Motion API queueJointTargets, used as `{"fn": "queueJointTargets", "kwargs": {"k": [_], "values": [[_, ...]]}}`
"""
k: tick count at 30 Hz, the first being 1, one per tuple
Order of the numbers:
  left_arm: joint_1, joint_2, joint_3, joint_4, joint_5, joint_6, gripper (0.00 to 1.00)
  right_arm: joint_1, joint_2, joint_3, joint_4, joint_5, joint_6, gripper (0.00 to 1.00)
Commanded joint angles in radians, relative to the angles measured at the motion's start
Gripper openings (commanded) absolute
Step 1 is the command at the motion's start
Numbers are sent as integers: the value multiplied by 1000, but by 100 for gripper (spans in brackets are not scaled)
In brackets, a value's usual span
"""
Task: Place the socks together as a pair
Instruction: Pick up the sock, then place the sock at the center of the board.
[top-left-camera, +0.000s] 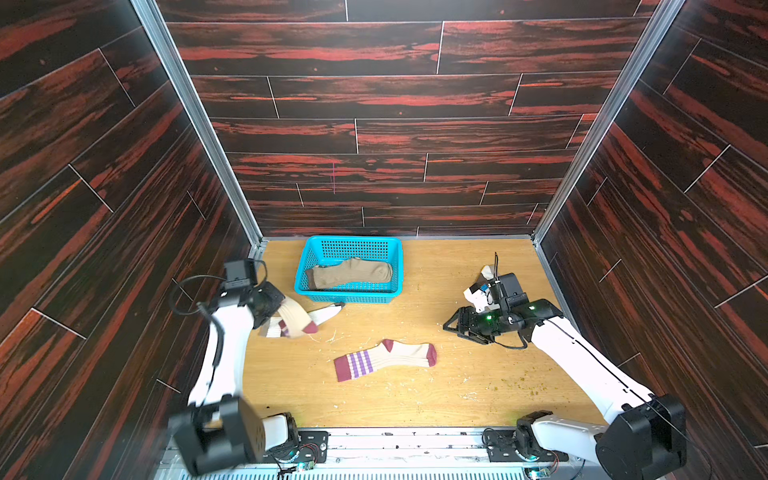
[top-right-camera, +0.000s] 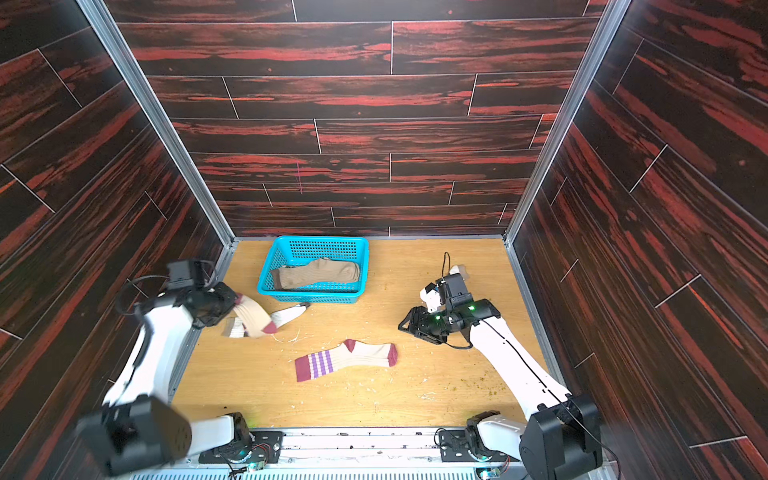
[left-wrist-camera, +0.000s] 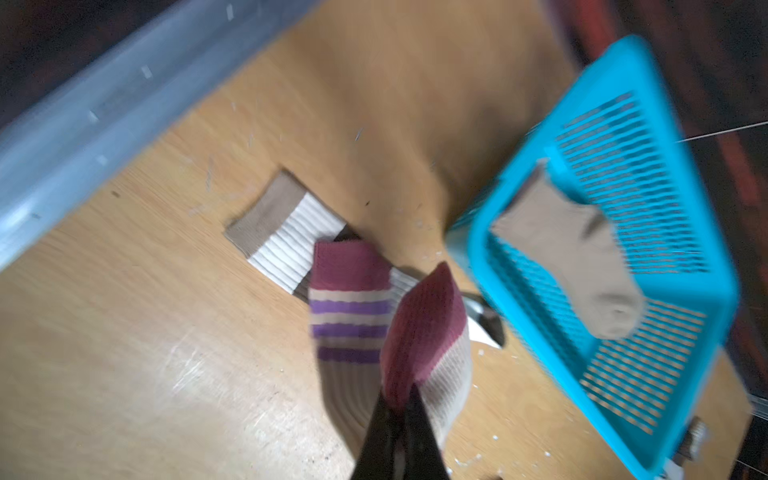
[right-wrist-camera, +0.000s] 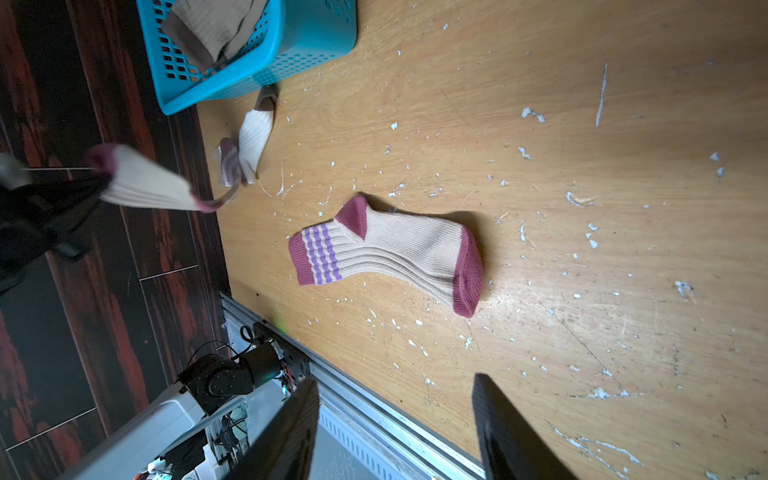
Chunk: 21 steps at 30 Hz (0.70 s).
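Observation:
My left gripper (left-wrist-camera: 401, 400) is shut on the maroon toe of a maroon-beige sock with purple stripes (left-wrist-camera: 424, 332). That sock (top-left-camera: 298, 319) hangs lifted near the left wall. Under it on the table lies a white sock with brown bands (top-left-camera: 323, 315) (left-wrist-camera: 286, 232). The matching striped sock (top-left-camera: 386, 358) (right-wrist-camera: 386, 253) lies flat in the middle of the table. My right gripper (right-wrist-camera: 397, 378) (top-left-camera: 449, 327) stands open and empty at the right, well clear of that sock. A tan sock with a brown cuff (top-left-camera: 351, 272) lies in the basket.
The blue mesh basket (top-left-camera: 353, 240) stands at the back centre, close to the held sock. Metal rails edge the wooden table (top-left-camera: 457, 386), and dark panel walls enclose it. A pale scrap (top-left-camera: 486, 272) shows behind the right wrist, mostly hidden.

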Motion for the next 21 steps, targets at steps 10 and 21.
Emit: {"fn": "queueJointTargets", "kwargs": {"k": [10,21], "values": [[-470,-258,-220,-43,-171,-260,4,6,-6,27,-63,19,-62,62],[-1107,-105,-316,120,-452,-594,5,3,-40,-37,-66,44,-84,62]]}}
